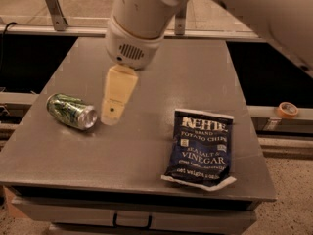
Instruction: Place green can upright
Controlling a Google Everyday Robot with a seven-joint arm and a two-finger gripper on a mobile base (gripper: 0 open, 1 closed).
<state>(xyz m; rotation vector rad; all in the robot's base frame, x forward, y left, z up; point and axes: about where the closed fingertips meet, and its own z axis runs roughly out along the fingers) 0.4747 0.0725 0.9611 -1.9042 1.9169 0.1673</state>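
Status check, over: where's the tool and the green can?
Tool over table, height unclear, just right of green can. Can lying on its side. Chip bag off right, clear.

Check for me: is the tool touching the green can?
No. In the camera view the tool hangs beside one end of the lying green can; their edges nearly meet, and its height is unclear.

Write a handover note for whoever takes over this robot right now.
Gripper: cream-coloured, over the grey table, height unclear, just right of the can's silver end, not holding it.
Green-and-white streaked aluminium can: lying on its side near the table's left edge.
Done: nothing visible yet.
Left: grasp the can, stand it upright, release.
Dark blue chip bag lies flat at front right.
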